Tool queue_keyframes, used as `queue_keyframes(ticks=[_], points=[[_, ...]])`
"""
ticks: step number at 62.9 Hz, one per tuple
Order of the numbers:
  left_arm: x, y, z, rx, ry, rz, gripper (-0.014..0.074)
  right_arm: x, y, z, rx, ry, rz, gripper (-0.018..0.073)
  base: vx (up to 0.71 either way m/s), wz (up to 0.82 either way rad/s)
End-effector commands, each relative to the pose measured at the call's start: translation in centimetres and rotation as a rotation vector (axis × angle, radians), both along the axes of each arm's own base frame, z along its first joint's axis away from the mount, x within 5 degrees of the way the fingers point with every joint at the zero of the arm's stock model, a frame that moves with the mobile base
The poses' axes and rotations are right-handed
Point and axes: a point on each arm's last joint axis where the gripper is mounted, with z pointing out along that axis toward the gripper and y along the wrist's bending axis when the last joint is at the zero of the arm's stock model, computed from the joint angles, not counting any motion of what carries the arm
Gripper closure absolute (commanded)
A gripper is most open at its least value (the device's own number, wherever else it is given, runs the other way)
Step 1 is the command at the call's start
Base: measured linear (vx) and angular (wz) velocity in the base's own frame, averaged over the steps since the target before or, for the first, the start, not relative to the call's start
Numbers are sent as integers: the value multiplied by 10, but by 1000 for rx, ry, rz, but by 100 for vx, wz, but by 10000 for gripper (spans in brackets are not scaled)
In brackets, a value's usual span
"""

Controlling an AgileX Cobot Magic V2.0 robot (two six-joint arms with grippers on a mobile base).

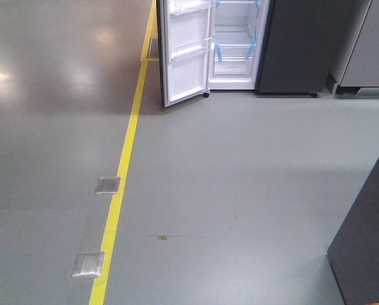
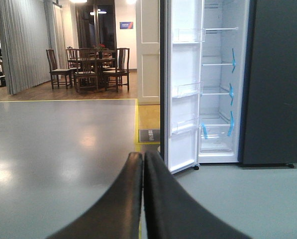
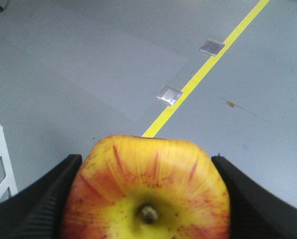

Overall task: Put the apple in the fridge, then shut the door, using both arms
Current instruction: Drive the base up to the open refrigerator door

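Observation:
The apple, red-streaked with a yellow patch round its stem, fills the bottom of the right wrist view, pressed between the black ribbed fingers of my right gripper, which is shut on it above the floor. My left gripper is shut with nothing in it, its two black fingers touching. It points toward the fridge, which stands some way off with its white inside showing. The door hangs open on the left of the fridge. In the front view the fridge and the door are at the top.
A yellow floor line runs from the near floor toward the door, with two metal floor plates beside it. A dark grey unit stands at the near right. A dining table with chairs is far off to the left.

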Motion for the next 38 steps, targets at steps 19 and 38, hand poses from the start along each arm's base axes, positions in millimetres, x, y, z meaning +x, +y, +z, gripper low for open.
queue_keyframes(ticks=[19,38], points=[[-1,0,1,-12,-69,1,603,3,2,14,61,-65,-13,186,31,-3],[-1,0,1,-12,-69,1,603,3,2,14,61,-65,-13,186,32,0]])
